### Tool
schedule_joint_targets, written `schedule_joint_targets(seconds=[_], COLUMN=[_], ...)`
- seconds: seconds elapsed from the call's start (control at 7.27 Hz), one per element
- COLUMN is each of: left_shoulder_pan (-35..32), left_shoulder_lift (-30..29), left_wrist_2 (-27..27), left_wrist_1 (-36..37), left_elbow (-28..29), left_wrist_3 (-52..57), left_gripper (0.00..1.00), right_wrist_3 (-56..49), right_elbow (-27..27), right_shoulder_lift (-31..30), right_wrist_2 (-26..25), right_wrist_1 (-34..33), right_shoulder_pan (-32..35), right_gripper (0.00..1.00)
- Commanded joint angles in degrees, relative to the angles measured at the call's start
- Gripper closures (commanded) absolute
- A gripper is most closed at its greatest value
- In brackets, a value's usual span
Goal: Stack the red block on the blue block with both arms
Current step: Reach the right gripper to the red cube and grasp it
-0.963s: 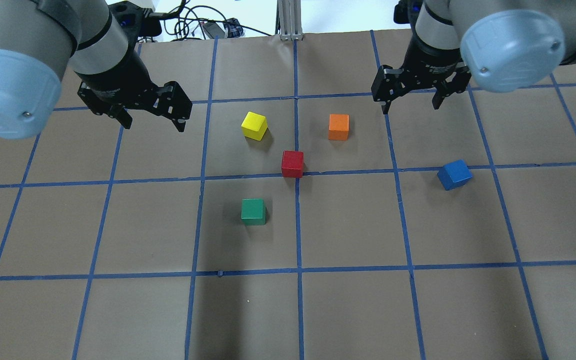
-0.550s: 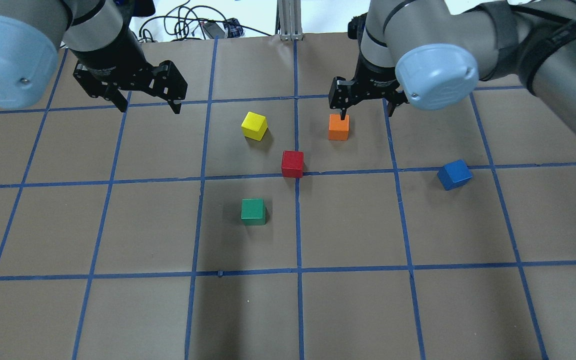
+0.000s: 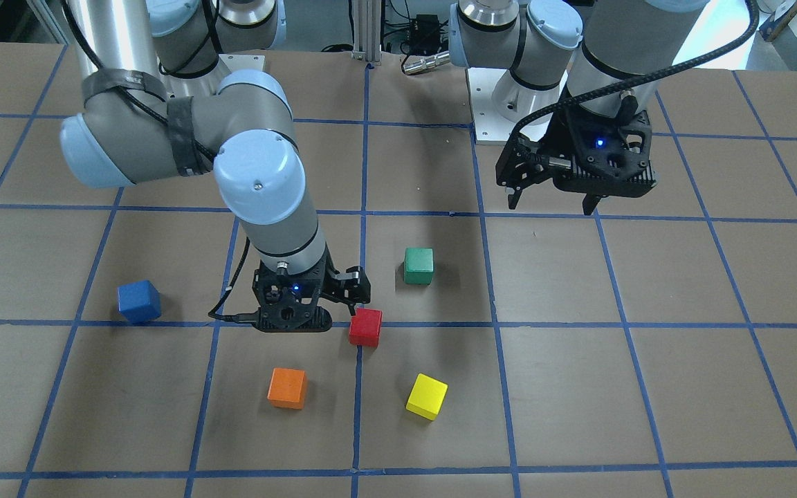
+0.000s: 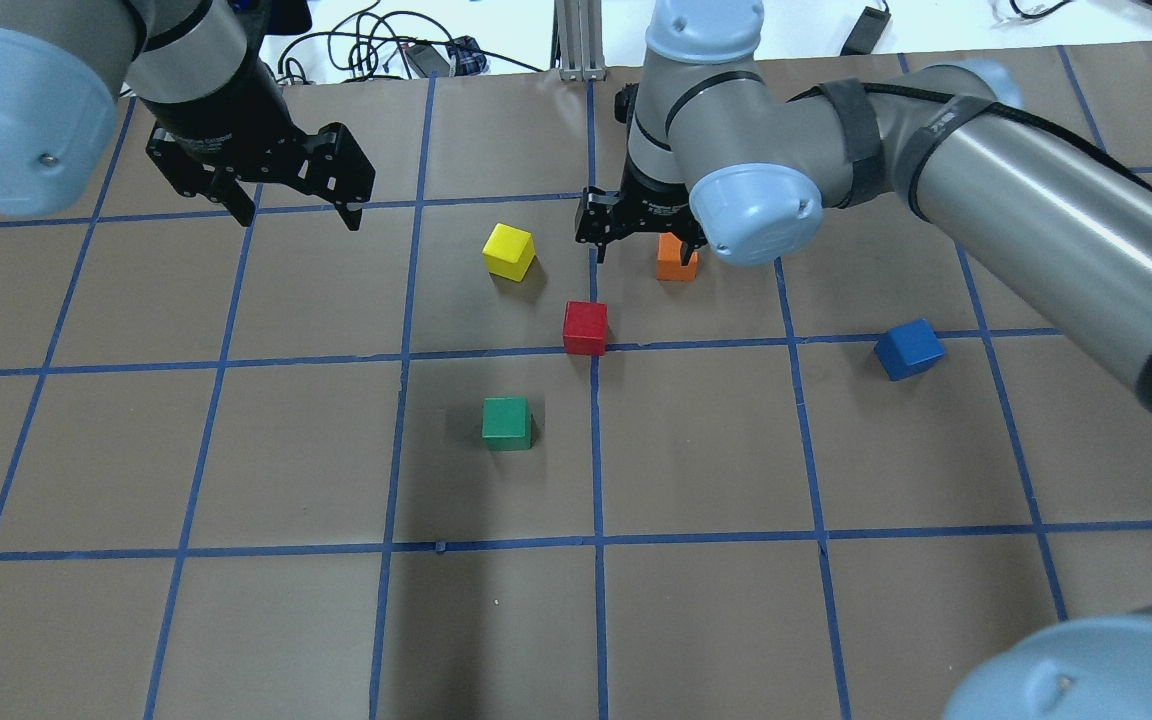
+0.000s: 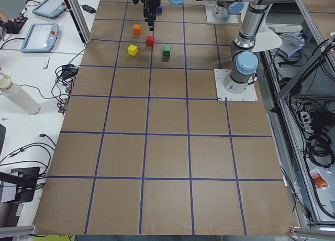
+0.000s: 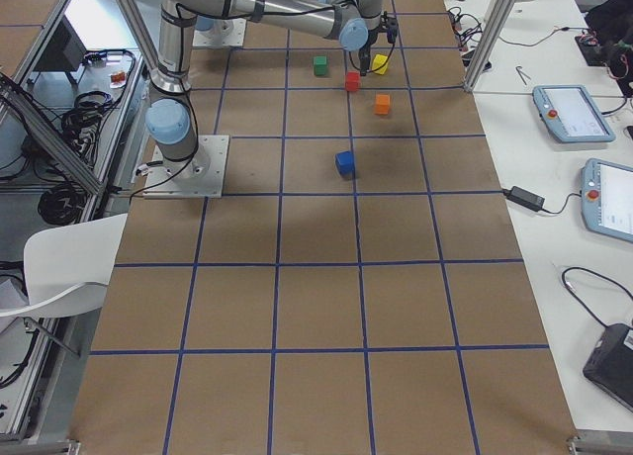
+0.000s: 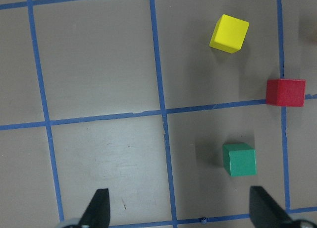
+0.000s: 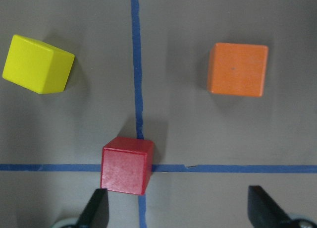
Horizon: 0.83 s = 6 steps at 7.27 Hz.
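The right gripper (image 4: 639, 243) is seen spread wide and empty, hung well above the blocks. The red block (image 4: 585, 328) is found on a tape line (image 4: 496, 354), robot-side of that gripper and close to one finger in the wrist view, not between them. The left gripper (image 4: 298, 217), also spread and empty, is placed farther off. The blue block (image 4: 908, 349) is seen well apart, rightward.

red block (image 8: 125, 164) on tape (image 8: 223, 168) crossing, near spread fingers (image 8: 96, 208); yellow block (image 8: 37, 64), orange block (image 8: 237, 69) farther off.
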Motion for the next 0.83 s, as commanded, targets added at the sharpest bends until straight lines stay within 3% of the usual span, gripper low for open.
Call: schedule_joint_targets(seconds=[0.0, 0.69], left_shoulder_pan=[-0.1, -0.1], left_shoulder_lift=[0.0, 0.0], left_wrist_2=[0.0, -0.1], left_wrist_1=[0.0, 0.0], left_elbow=[-0.1, 0.0], left_wrist_3=[0.1, 0.1], left_gripper=[0.0, 0.0], right_wrist_3=[5.5, 7.4], right_elbow=[-0.7, -2.0], right_shoulder_lift=[4.2, 10.1], right_wrist_2=[-0.1, 0.1], right_wrist_1=[-2.9, -2.8], right_shoulder_pan=[3.3, 5.5], right_gripper=[0.0, 0.0])
